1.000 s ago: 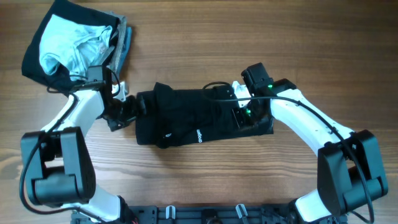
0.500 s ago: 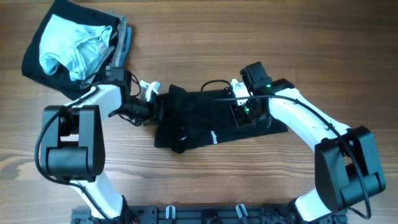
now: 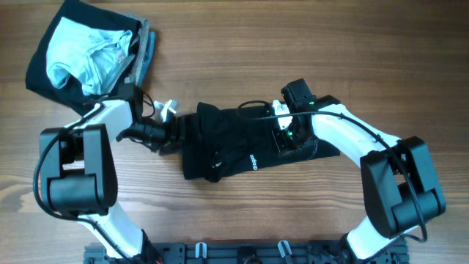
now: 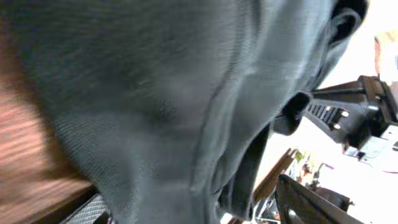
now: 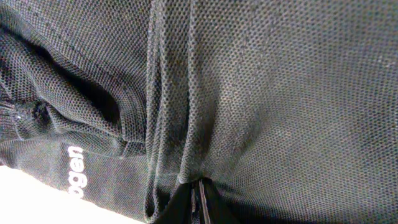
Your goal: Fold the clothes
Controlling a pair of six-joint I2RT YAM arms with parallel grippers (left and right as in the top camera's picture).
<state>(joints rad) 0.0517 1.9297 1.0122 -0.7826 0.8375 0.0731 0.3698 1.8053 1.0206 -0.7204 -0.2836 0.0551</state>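
A large black garment with a small white logo lies bunched in the middle of the wooden table. My left gripper is at its left end. In the left wrist view the fingers stand apart, with black fabric hanging between them and a gap beside the right finger. My right gripper is on the garment's right part. In the right wrist view its fingers are shut, pinching a fold of black mesh fabric; the logo shows at lower left.
A pile of other clothes, pale blue, black and grey, lies at the table's far left corner. Both arms reach in low over the table from the near side, the left and the right.
My left gripper has moved right and turned, and the garment's left end has shifted right with it and bunched up. My right gripper has stayed on the fabric, shifting slightly.
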